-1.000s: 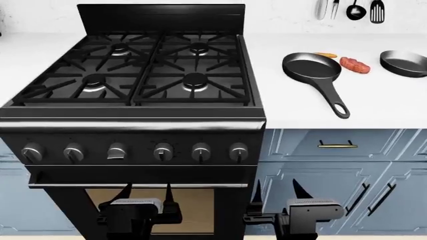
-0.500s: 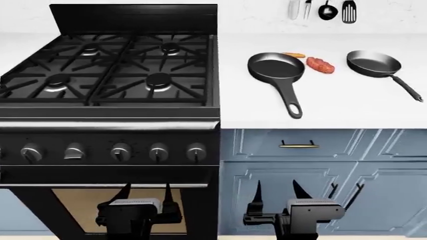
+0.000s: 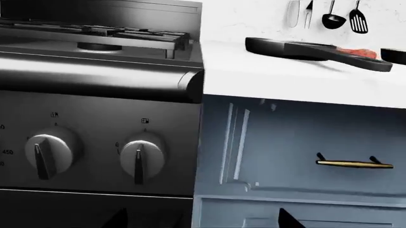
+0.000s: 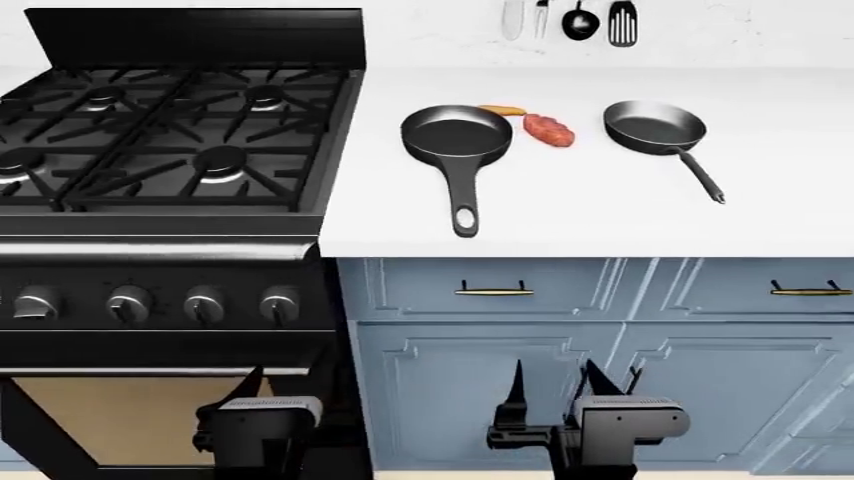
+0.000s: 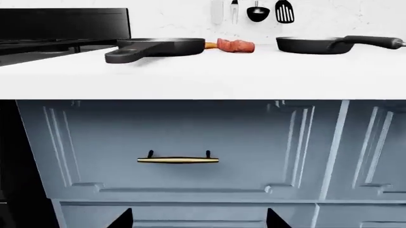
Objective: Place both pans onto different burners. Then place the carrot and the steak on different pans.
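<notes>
On my head view the black pan [image 4: 457, 134] sits on the white counter [image 4: 587, 215] at upper centre of the frame, its broad loop-ended handle running straight down the picture toward the counter's front edge. The grey steel pan [image 4: 654, 125] lies to its right, well apart, with its thin handle slanting toward the lower right. Between the two pans rests the steak [image 4: 549, 130], its long axis tilted from upper left to lower right, and the carrot [image 4: 499, 110] lies just beside it, by the black pan's far rim, its length running across the frame. The stove [image 4: 160, 150] fills the upper left, its burners [image 4: 220, 160] bare under the grates. Both arms hang low at the bottom edge, in front of the oven and the blue cabinets [image 4: 587, 330], wrists level and fingers pointing up. The left gripper [image 4: 291, 385] and the right gripper [image 4: 551, 380] both stand spread apart, grasping nothing. Utensils [image 4: 567, 20] hang on the wall above the counter.
</notes>
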{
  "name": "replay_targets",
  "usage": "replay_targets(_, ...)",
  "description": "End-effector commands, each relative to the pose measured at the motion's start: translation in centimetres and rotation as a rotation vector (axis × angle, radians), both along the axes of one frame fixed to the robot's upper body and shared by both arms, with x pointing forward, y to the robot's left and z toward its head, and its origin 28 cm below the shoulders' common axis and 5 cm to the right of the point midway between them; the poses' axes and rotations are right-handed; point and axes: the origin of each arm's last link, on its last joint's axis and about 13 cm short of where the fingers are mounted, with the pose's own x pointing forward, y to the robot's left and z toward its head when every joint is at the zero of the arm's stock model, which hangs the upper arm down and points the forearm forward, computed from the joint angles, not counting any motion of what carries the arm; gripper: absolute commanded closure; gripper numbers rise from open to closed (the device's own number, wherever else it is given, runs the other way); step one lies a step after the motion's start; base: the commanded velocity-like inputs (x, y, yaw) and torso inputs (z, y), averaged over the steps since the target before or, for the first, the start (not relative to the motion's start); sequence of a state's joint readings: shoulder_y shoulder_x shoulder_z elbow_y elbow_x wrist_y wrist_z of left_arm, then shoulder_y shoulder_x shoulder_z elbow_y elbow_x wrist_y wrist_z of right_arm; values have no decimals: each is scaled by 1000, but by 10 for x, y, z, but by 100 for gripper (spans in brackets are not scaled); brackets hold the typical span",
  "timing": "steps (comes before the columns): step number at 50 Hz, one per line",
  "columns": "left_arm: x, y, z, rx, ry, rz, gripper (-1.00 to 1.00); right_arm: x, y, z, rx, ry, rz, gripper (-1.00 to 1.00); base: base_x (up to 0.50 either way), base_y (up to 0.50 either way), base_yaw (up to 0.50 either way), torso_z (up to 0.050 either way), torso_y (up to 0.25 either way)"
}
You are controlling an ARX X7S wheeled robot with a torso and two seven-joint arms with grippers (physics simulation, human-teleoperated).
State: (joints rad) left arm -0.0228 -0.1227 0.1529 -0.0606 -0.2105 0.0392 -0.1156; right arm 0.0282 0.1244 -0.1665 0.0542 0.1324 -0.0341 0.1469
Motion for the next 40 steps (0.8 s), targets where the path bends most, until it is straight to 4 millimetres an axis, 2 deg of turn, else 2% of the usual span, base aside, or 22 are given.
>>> replay_targets(1, 0, 0, 0, -6, 1, 0, -100, 0, 0, 0, 3, 2, -3, -100, 0, -500, 0, 0, 0)
replay_targets(26, -1, 0, -2, -12, 8, -5, -100, -1, 0, -3, 7, 11, -3, -100, 0, -500, 0, 0, 0)
replay_targets(31, -1, 1, 1, -60, 4, -29, -100, 0, -1, -3, 4, 12, -6, -100, 0, -400, 0, 0, 0)
replay_targets(36, 5, 13, 15, 1, 66, -4, -100, 4, -8, 8, -26, 36, -28, -100, 0, 0, 0, 0, 0)
replay_targets(40, 1, 27, 52, 40, 87, -36, -100, 4, -19, 36, -76, 18, -28, -100, 0, 0, 0, 0, 0)
